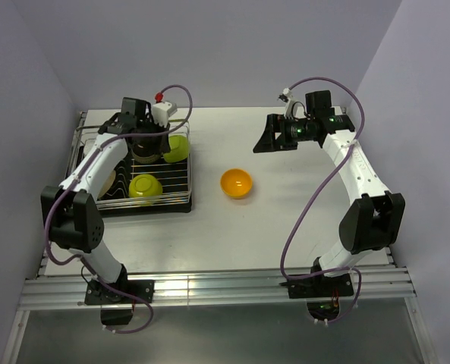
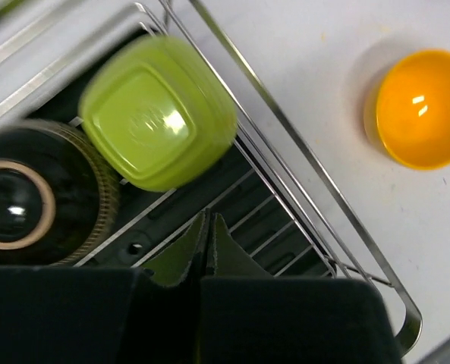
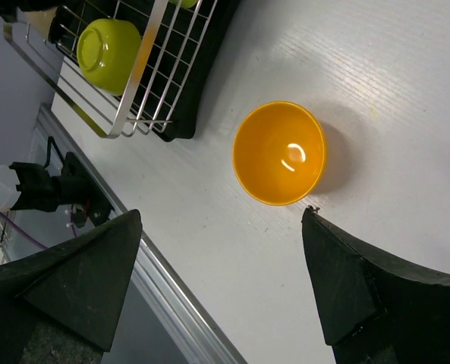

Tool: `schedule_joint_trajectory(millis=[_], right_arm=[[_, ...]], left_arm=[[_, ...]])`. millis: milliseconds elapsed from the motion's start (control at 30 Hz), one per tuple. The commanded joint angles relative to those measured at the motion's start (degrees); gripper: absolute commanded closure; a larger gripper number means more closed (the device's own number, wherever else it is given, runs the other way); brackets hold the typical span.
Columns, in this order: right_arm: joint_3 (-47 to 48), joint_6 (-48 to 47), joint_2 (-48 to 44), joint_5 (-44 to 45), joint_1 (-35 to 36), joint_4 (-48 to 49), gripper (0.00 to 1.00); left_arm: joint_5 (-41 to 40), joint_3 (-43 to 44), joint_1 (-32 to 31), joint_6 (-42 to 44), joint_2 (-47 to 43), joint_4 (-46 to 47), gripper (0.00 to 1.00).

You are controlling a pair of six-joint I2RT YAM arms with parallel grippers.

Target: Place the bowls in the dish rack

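The orange bowl point(image 1: 237, 183) stands upright on the white table, right of the dish rack point(image 1: 185, 199). In the right wrist view the orange bowl point(image 3: 279, 153) lies just beyond my right gripper point(image 3: 223, 214), which hangs open and empty above the table. My right gripper point(image 1: 265, 142) is up and to the right of that bowl. My left gripper point(image 2: 208, 227) is shut on nothing above the rack wires point(image 2: 300, 152). Below it lie an upturned lime bowl point(image 2: 158, 112) and the black bowl point(image 2: 35, 197). A second lime bowl point(image 1: 177, 148) leans at the rack's right side.
The rack sits at the table's left edge, beside the left wall. An aluminium rail point(image 1: 209, 287) runs along the near edge by the arm bases. A pale bowl-like shape point(image 1: 107, 183) shows in the rack, partly behind my left arm.
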Motion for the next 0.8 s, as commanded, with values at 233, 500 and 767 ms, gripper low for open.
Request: schedule_joint_trajectory(millis=[233,500,767], right_arm=[[-0.63,-1.03,-1.9,0.54,-0.42,-0.64,0.08],[-0.98,-1.03,-1.55,0.97,-0.33,-0.64,0.08],[0.07,-1.03,-1.2,0.98,-0.33,-1.69,0.08]], left_arm=[[2.48,0.07,-0.52,-4.66,7.83,2.32,0.95],[-2.45,4.37,-0.34,-6.24,13.02,6.63,0.85],[-2.19,5.78,-0.34,-5.02,10.66,4.88,0.77]])
